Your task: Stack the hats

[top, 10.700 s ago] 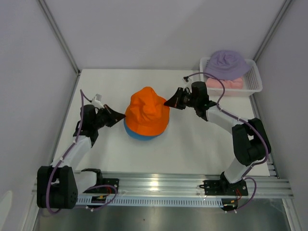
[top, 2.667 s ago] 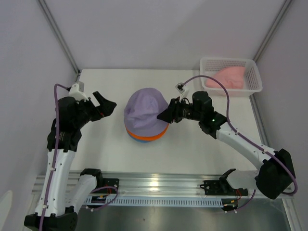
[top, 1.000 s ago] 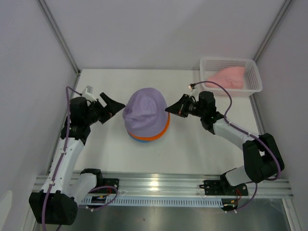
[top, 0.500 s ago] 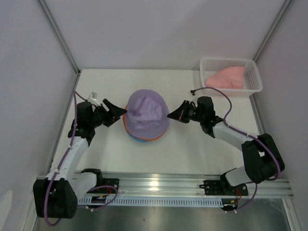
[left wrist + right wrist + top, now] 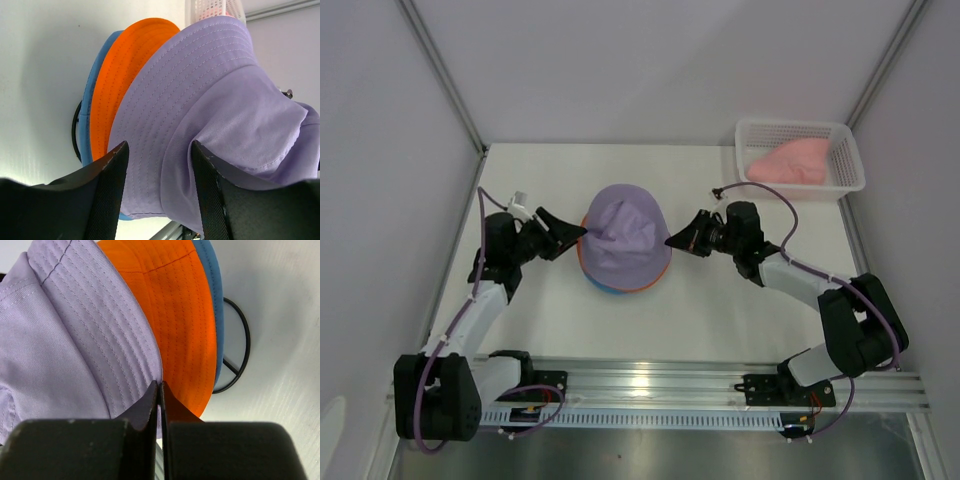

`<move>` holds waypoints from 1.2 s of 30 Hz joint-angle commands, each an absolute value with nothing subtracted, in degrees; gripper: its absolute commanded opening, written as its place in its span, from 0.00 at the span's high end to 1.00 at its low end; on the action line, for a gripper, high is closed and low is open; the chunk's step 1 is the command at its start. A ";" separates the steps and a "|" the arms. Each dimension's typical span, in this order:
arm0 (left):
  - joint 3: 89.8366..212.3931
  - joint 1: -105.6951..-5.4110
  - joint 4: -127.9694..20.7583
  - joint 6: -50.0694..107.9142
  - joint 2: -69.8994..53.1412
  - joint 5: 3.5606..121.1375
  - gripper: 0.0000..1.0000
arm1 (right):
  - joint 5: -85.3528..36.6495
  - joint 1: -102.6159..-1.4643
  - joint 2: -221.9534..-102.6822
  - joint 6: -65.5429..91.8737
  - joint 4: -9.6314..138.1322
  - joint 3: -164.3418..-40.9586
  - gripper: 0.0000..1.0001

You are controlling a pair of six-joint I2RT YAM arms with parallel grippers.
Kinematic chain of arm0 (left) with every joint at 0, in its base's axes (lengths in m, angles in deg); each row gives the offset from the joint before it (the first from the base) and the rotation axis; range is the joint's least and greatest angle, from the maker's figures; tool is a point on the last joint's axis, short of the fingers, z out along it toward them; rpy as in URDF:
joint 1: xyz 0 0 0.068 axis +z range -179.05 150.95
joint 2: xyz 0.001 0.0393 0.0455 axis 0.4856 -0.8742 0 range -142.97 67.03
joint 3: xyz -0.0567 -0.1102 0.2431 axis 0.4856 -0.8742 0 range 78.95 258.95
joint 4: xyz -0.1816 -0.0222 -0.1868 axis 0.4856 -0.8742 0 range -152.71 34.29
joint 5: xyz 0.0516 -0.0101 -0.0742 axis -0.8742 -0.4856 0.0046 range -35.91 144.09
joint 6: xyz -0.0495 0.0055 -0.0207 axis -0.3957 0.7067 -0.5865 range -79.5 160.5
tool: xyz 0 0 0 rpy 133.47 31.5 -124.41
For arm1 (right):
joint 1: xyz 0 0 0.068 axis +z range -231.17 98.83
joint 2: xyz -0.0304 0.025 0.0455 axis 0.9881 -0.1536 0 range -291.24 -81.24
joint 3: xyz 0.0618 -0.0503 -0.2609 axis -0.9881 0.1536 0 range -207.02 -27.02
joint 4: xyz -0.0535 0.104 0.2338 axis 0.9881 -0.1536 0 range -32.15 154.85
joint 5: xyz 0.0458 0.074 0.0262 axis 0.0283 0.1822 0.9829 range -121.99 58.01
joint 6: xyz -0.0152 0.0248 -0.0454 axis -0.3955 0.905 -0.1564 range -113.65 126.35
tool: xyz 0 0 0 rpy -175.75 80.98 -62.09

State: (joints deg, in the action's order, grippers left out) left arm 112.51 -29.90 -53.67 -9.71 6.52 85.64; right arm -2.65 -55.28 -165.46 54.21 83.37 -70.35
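**Hats: lavender one now on the pile, pink one to go**

The tabletop (image 5: pixel 720 310) has one pile of hats in its middle. The lavender hat (image 5: pixel 625 232) is the top one. A little while ago it lay in the basket and the orange hat was the top of the pile. In the last second it has hardly moved. A thin orange rim showed under it then, and only a thin bit shows now.

The orange hat (image 5: pixel 175 315) is right under it, and the blue hat (image 5: pixel 215 290) is at the bottom. So three hats are stacked.

The basket (image 5: pixel 790 123) sits at the far right corner of the tabletop. Only the pink hat (image 5: pixel 788 160) is in it now. It looks like the last one to go on the pile.

The left gripper (image 5: pixel 159 146) is part open on the left side of the pile. The lavender cloth lies between its fingers, not squeezed. The right gripper (image 5: pixel 159 386) is pressed tight together at the edge of the lavender brim. It seems to pinch that brim. It will likely have to let go before it can fetch the pink hat.
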 commanded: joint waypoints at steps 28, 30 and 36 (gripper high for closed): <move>106.19 -25.54 -41.03 -12.06 6.91 92.67 0.51 | -4.83 -55.06 -167.55 51.00 80.40 -70.87 1.00; 105.76 -25.54 -40.68 -12.06 6.30 92.93 0.51 | -4.83 -54.98 -167.63 51.00 80.32 -70.87 1.00; 104.35 -25.62 -36.74 -12.49 3.14 93.20 0.51 | -4.57 -54.89 -167.55 51.09 80.23 -71.05 1.00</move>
State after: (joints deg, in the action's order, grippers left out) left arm 105.27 -26.22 -41.71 -12.25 4.75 91.95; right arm -3.11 -55.12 -166.91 52.81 82.69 -70.33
